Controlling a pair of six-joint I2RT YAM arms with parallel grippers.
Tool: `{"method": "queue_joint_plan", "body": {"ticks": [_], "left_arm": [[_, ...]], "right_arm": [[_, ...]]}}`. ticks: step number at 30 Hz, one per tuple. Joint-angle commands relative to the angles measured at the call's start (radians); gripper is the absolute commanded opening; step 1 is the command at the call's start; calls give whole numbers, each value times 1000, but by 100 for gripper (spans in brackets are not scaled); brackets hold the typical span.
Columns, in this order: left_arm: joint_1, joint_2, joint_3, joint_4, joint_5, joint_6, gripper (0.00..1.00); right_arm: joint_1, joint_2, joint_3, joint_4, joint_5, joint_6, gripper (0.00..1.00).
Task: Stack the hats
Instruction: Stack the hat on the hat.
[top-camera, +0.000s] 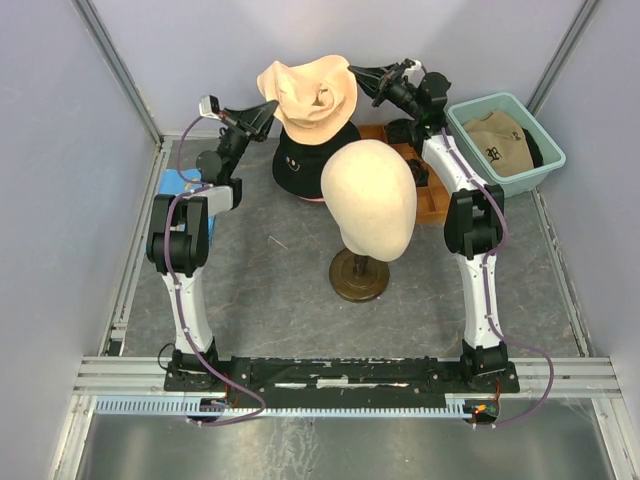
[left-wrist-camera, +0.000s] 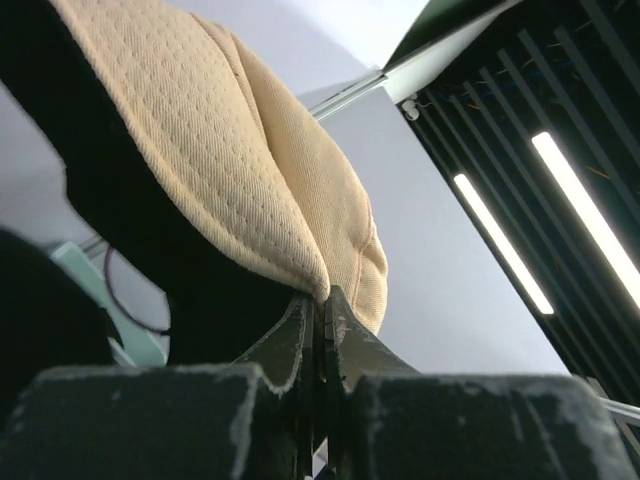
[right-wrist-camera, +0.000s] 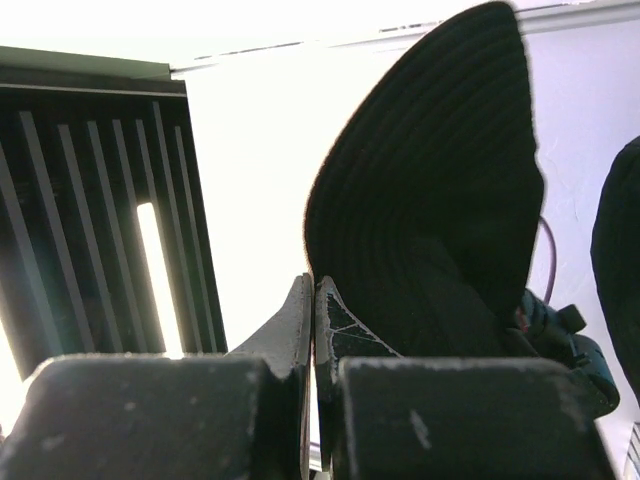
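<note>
Left gripper (left-wrist-camera: 322, 302): we see its fingers pressed together on the rim of the plain beige fabric hat (left-wrist-camera: 240, 170), pinching the cloth on that side.
Right gripper (right-wrist-camera: 312, 287): likewise squeezed tight on the opposite brim, which looks dark against the light in its own view.
Beige hat's place: up off the table, slung between the two arms, directly over the black fabric cap (top-camera: 312, 165) at the back.
Why held so: we judge the two-sided pinch keeps the opening spread, so the hat can drop over the black cap like a lid.
Black cap's place: on the table behind the cream egg-shaped mannequin head (top-camera: 368, 200). A pink edge (top-camera: 312, 200) peeks out beneath it, which we take for another hat underneath.
Tan cap with a black emblem (top-camera: 497, 140): lying in the teal plastic tub (top-camera: 535, 172) at far right, not yet stacked.
Count: two grippers, both occupied; three hats plainly seen, four if the pink edge is one; one tub; one mannequin head.
</note>
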Motion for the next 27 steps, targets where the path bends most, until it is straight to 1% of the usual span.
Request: {"method": "queue_joint_plan", "body": {"ticks": [1, 6, 15, 19, 24, 27], "left_arm": [[25, -47, -78, 192, 63, 44, 3], [39, -69, -181, 193, 94, 79, 3], [47, -46, -232, 192, 144, 101, 3], [48, -39, -261, 192, 157, 109, 3], [47, 5, -261, 192, 176, 104, 3], [47, 36, -246, 192, 185, 95, 3]], "right_arm": [[-11, -25, -3, 59, -69, 177, 0], [-25, -32, -60, 62, -91, 135, 0], [-52, -2, -130, 49, -141, 61, 0], [-76, 2, -175, -3, -169, -12, 0], [-96, 20, -221, -54, -186, -97, 0], [-100, 37, -206, -167, -195, -189, 0]]}}
